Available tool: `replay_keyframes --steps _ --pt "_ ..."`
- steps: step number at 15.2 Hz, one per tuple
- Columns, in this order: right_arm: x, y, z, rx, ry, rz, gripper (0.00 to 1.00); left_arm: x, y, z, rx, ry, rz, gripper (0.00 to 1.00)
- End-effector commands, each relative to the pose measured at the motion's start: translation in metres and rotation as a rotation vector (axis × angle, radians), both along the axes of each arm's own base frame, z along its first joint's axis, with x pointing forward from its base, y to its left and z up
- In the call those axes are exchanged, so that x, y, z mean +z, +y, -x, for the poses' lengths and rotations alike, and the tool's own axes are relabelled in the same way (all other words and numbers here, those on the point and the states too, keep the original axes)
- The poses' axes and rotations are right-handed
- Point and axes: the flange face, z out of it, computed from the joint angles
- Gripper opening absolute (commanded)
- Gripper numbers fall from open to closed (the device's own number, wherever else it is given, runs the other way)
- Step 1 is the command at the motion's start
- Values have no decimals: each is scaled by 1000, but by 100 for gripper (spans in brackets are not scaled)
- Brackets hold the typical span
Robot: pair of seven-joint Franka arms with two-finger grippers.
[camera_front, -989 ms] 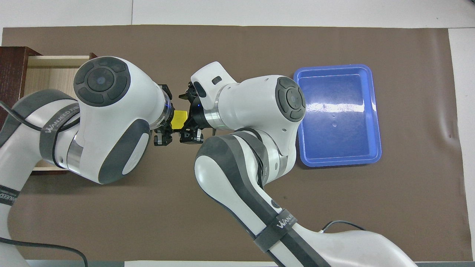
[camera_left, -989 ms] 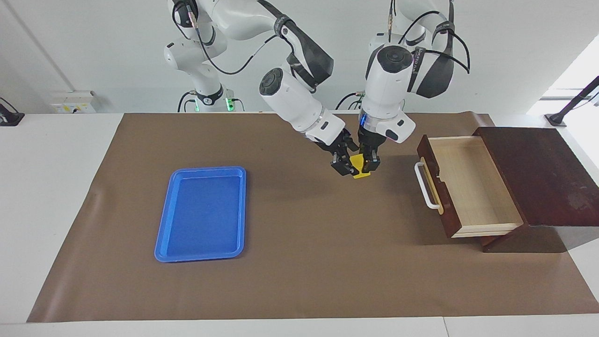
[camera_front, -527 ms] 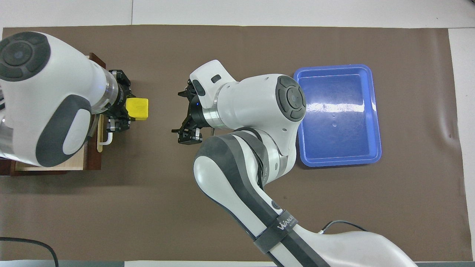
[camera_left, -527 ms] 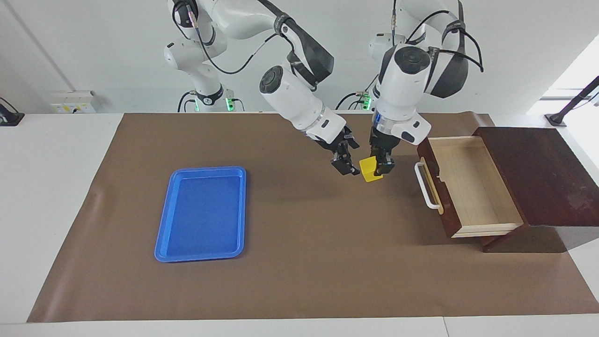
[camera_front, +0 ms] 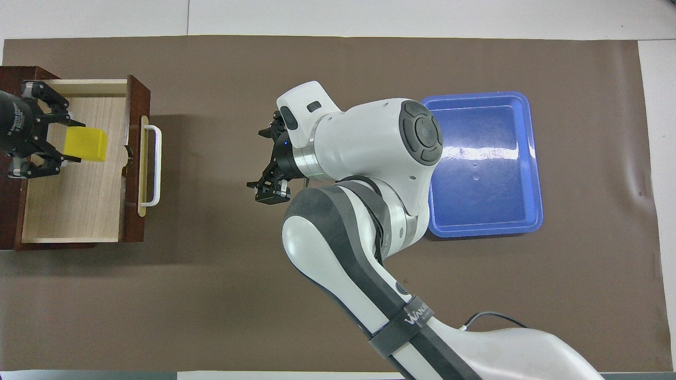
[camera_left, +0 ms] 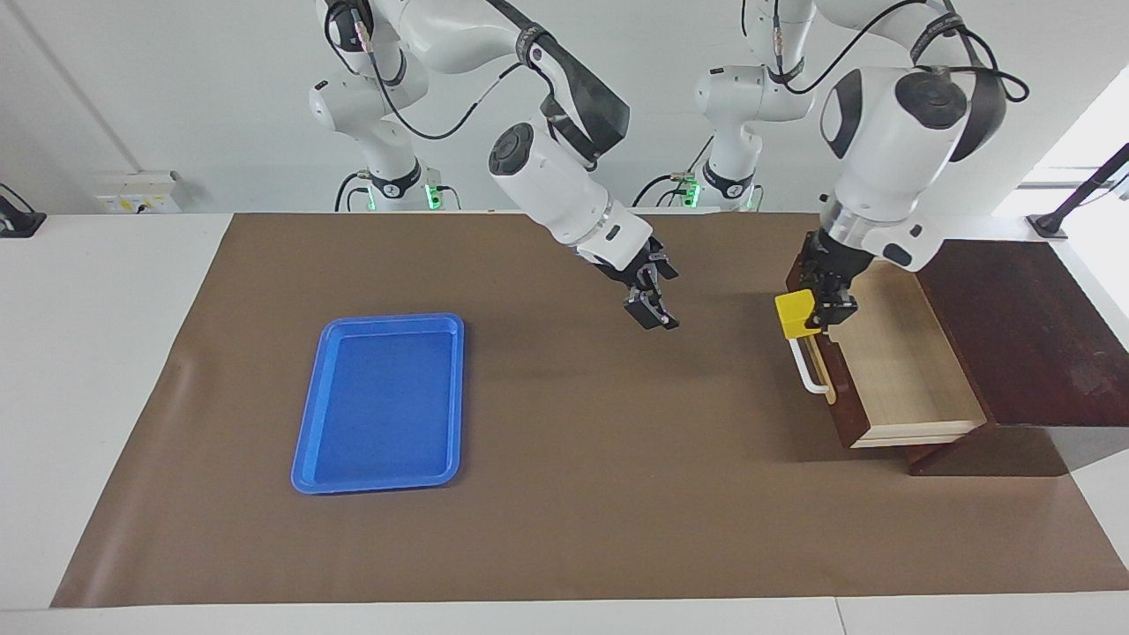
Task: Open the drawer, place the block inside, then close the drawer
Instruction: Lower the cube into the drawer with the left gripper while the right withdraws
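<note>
Left gripper [camera_left: 816, 310], clenched on the block [camera_left: 793, 314], has moved from mid-mat to above the open drawer [camera_left: 891, 362]; right gripper [camera_left: 654, 295], released, hangs over the bare mat mid-table.

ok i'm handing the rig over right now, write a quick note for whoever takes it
Left gripper: shut on the yellow block, up in the air over the open drawer, by its front panel.
Right gripper: open, empty, over the bare mat mid-table; that arm waits.
Drawer: pulled out, at the left arm's end of the table; nothing shows on the visible part of its floor.
Blue tray: empty, toward the right arm's end, not part of the job.
Done: drawer opened, block picked up and brought over it.
Left: lower and release the block inside, then push the drawer shut by its white handle.
</note>
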Motion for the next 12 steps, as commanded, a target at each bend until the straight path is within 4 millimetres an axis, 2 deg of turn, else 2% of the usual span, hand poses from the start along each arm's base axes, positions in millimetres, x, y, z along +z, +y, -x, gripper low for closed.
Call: replay_keyframes --steps 1,2,3,6,9,12 --pt "22 -43 -13 -134 120 4 100 -5 46 2 4 -25 20 0" --pt "22 -57 -21 -176 136 18 100 -13 55 5 22 -33 18 0" --pt "25 -73 -27 -207 144 47 100 -24 56 8 26 -29 17 0" --pt "36 -120 -37 -301 195 152 100 -64 44 17 37 -5 19 0" --pt "42 -186 -53 -396 224 244 100 -83 41 30 28 15 17 0" --pt "49 -258 -59 -508 294 314 100 -98 36 45 24 3 11 0"
